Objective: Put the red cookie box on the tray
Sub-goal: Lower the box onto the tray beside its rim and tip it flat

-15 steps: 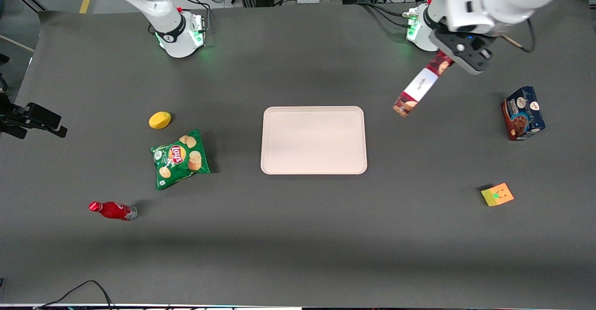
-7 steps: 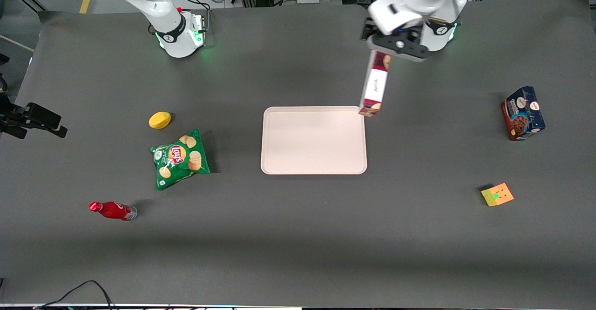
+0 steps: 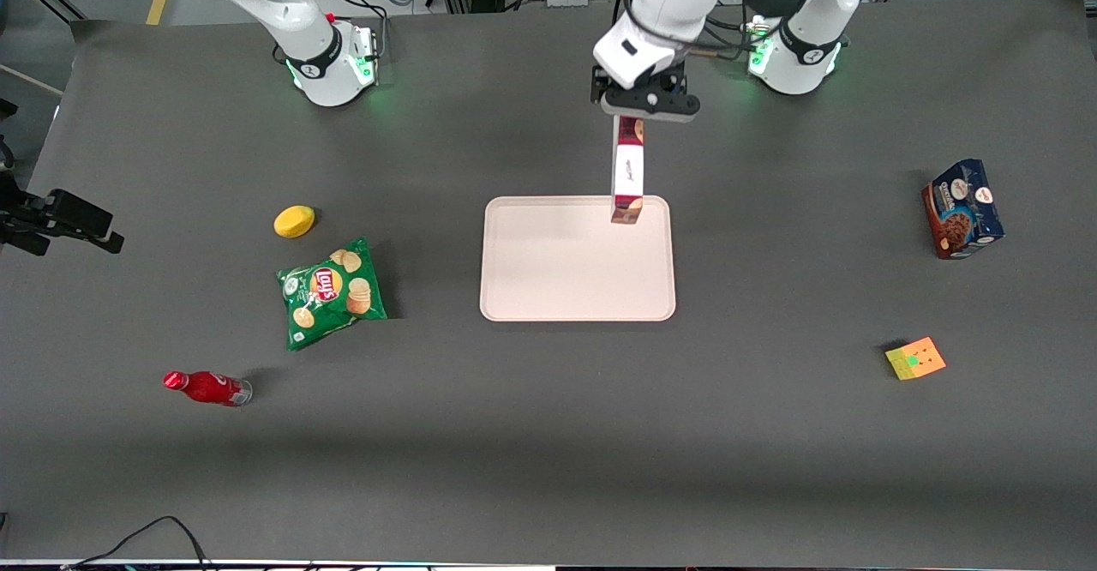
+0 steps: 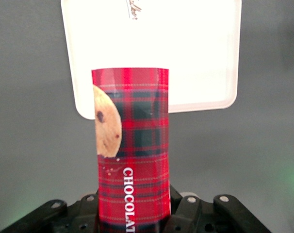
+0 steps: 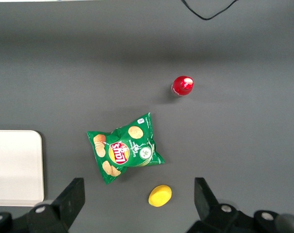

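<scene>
The red cookie box (image 3: 627, 172) hangs from my left gripper (image 3: 644, 106), which is shut on its upper end. The long tartan box points down, and its lower end is over the edge of the pale pink tray (image 3: 548, 279) that lies farthest from the front camera. In the left wrist view the red cookie box (image 4: 132, 145) runs from the gripper (image 4: 133, 218) out toward the tray (image 4: 205, 53), whose rim lies under the box's free end. The box does not touch the tray.
A dark blue cookie box (image 3: 962, 208) stands toward the working arm's end, with a coloured cube (image 3: 915, 358) nearer the front camera. Toward the parked arm's end lie a yellow lemon (image 3: 294, 220), a green chips bag (image 3: 332, 292) and a red bottle (image 3: 206, 387).
My left gripper has carried the red cookie box from the working arm's end toward the table's middle. The box has swung from slanted to nearly vertical, its lower end now over the tray's edge.
</scene>
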{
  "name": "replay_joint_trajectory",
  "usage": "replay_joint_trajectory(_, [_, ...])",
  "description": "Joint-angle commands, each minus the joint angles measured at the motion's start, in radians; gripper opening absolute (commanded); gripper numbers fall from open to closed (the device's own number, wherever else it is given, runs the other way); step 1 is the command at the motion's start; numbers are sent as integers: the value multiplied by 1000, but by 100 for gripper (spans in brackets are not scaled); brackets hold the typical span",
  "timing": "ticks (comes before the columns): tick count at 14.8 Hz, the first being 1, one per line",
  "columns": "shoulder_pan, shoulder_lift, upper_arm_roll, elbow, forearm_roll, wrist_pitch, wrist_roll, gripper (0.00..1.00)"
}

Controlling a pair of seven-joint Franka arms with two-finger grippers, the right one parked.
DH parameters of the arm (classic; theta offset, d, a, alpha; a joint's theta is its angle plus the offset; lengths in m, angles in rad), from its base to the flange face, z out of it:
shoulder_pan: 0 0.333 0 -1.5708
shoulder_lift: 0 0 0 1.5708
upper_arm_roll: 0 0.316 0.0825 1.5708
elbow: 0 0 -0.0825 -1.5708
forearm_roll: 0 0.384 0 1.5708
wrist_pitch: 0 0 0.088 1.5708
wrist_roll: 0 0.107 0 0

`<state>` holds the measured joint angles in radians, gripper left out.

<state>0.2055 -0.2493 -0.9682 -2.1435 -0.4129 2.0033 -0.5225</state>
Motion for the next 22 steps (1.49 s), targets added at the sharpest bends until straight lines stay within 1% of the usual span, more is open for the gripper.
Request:
replay_joint_trajectory(1, [-3, 114, -3, -62, 0, 176, -14, 21])
replay_joint_trajectory(3, [-4, 183, -3, -114, 17, 308, -11, 21])
replay_joint_trajectory(4, [-6, 232, -3, -133, 58, 374, -13, 21])
replay_joint_trajectory(6, [-3, 316, 5, -139, 173, 439, -43, 21])
replay_joint_trajectory(10, [-6, 473, 57, -135, 449, 535, -186, 21])
replay_joint_trajectory(12, [-8, 542, 69, -124, 554, 567, -259, 21])
replay_joint_trajectory(15, [-21, 623, 120, -113, 698, 623, -332, 21])
replay_joint_trajectory(18, [-23, 694, 144, -87, 825, 623, -396, 21])
replay_joint_trajectory(20, [-32, 717, 157, -78, 903, 623, -468, 22])
replay_joint_trajectory(21, [-35, 720, 157, -78, 922, 618, -494, 22])
replay_joint_trajectory(22, [-37, 720, 157, -79, 925, 614, -502, 22])
